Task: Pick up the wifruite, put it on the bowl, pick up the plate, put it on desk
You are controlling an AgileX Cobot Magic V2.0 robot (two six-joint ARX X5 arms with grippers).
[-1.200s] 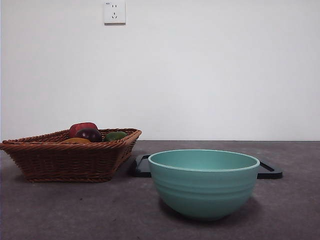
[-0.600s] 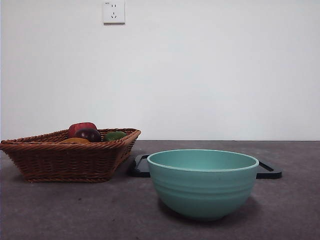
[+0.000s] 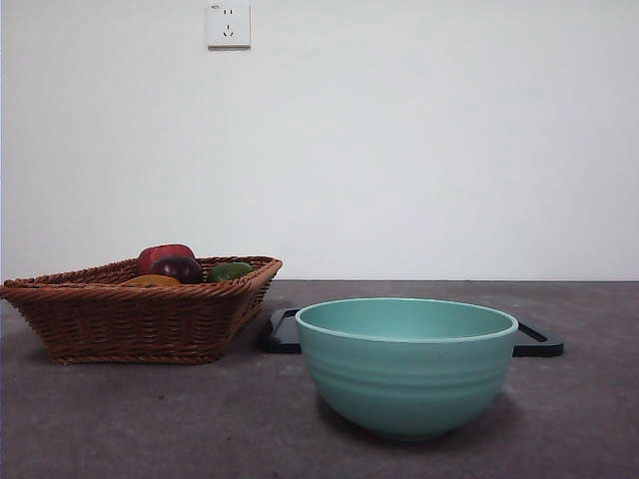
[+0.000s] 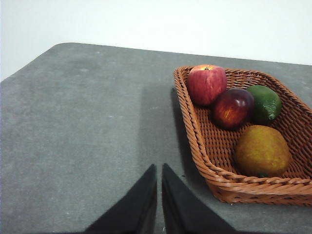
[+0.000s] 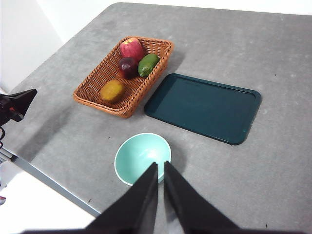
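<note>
The wifruite (image 4: 262, 151) lies in the wicker basket (image 4: 204, 161), just beside the dark fruit (image 4: 232, 107). Left gripper (image 4: 159, 168) and right gripper (image 5: 160, 165) hover with jaws together. Reaching in, the jaws may nudge its neighbours, perhaps snag the rim, before reaching the bowl (image 3: 406, 364)

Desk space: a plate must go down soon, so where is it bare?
The desk is bare beyond the dark tray and between the tray and bowl. It is crowded where the basket nearly meets the tray.
</note>
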